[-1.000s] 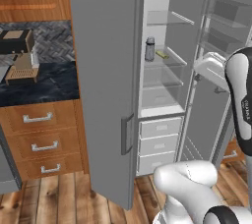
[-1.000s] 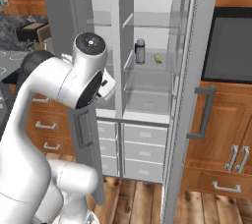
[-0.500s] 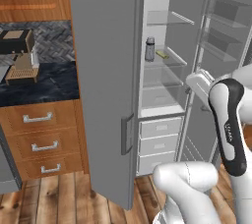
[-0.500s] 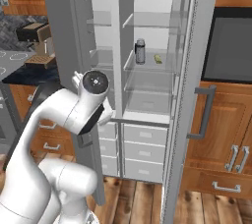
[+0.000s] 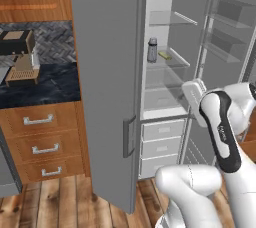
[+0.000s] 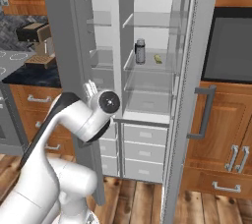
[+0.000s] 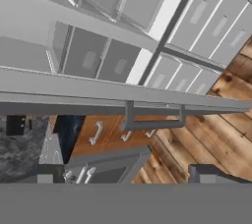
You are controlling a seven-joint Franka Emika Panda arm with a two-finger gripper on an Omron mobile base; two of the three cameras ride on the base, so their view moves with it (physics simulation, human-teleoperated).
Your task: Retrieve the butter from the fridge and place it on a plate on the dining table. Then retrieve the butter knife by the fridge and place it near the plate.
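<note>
Dark-tipped tool (image 7: 123, 171) – jaws spread wide, holding nothing, touching nothing

Warm brown wood-plank floor (image 5: 75, 202). Wooden base cabinet with three drawers and silver bar handles (image 5: 42, 144) under a black marble counter (image 5: 40, 89); grey herringbone tile backsplash (image 5: 55, 34) behind. Wooden wall cabinet holding a black built-in microwave (image 6: 229, 46), wooden cupboard doors (image 6: 221, 144) below.

A grey bottle (image 5: 152, 50) stands upright at upper centre. At left, a coffee machine (image 5: 19, 54) sits on a black counter (image 5: 47, 87) above 3 wooden drawers (image 5: 42, 144).
</note>
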